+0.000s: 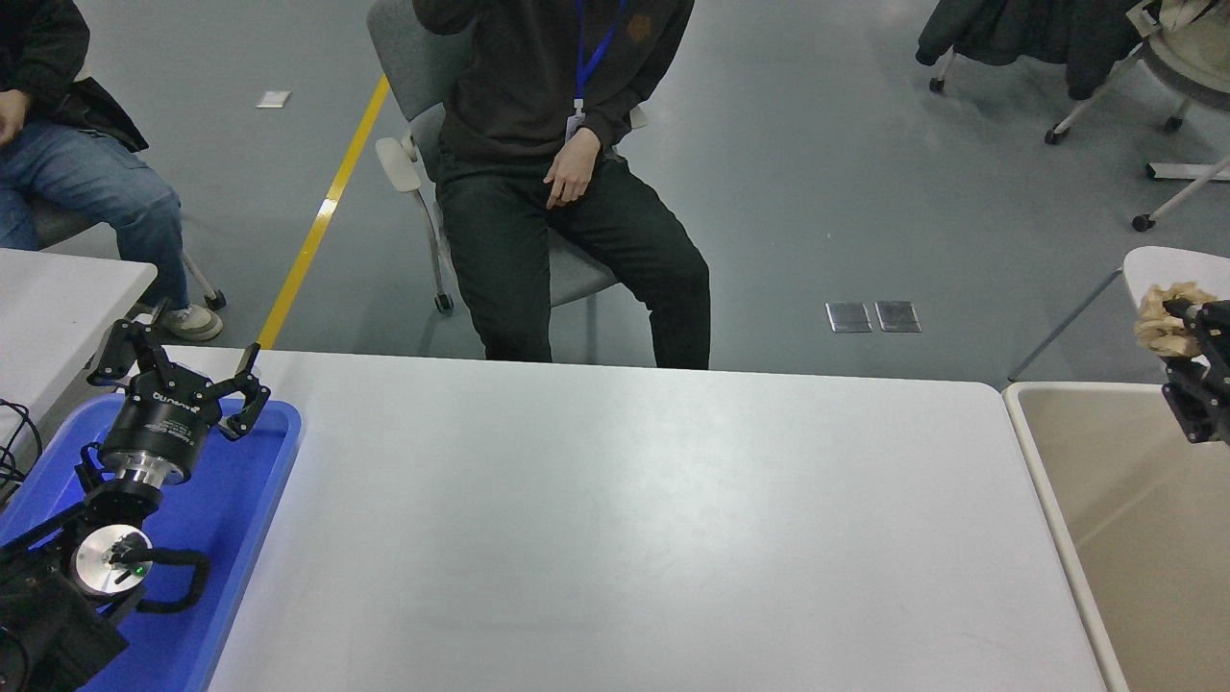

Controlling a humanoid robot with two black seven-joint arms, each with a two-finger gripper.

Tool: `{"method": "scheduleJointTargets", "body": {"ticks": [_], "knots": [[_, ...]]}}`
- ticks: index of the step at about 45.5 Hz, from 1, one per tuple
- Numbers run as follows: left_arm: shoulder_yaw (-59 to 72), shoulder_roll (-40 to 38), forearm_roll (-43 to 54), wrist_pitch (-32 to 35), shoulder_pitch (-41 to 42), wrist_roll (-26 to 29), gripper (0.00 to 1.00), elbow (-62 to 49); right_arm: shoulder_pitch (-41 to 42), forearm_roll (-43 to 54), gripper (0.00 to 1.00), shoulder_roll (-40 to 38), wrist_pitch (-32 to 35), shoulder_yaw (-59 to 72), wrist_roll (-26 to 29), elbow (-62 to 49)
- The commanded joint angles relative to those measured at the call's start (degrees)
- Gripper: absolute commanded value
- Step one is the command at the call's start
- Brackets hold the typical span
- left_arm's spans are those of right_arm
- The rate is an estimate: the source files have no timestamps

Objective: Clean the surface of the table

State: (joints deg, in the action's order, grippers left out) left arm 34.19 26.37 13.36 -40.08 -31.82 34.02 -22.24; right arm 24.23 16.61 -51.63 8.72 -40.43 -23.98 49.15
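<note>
The table surface point(615, 519) is a wide matte white-grey top filling the lower middle of the head view. At the right edge, my right gripper point(1180, 325) is shut on a crumpled brown paper wad point(1161, 323), held in the air above the far rim of a beige bin point(1033, 442) beside the table. Most of that arm is cut off by the frame. My left gripper point(178, 370) is parked open at the lower left, over a blue tray point(264, 461).
A person in dark clothes sits on a grey chair point(404, 163) at the table's far side. Another person in jeans point(86, 192) sits at the upper left behind a smaller white table point(58, 308). Wheeled chairs stand at the upper right.
</note>
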Motion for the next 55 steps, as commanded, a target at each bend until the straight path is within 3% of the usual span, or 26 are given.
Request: {"method": "scheduleJointTargets", "body": {"ticks": [1, 14, 55], "knots": [[0.00, 0.00, 0.00, 0.00, 0.00, 0.00, 1.00, 0.00, -0.76, -2.81, 0.00, 3.02, 9.38, -0.79, -0.81, -12.74], [0.00, 0.00, 0.00, 0.00, 0.00, 0.00, 1.00, 0.00, -0.50, -2.81, 0.00, 6.45, 16.59, -0.62, -2.30, -25.06], [0.00, 0.00, 0.00, 0.00, 0.00, 0.00, 1.00, 0.00, 3.02, -2.81, 0.00, 18.75, 15.90, 6.76, -1.86, -45.72]]}}
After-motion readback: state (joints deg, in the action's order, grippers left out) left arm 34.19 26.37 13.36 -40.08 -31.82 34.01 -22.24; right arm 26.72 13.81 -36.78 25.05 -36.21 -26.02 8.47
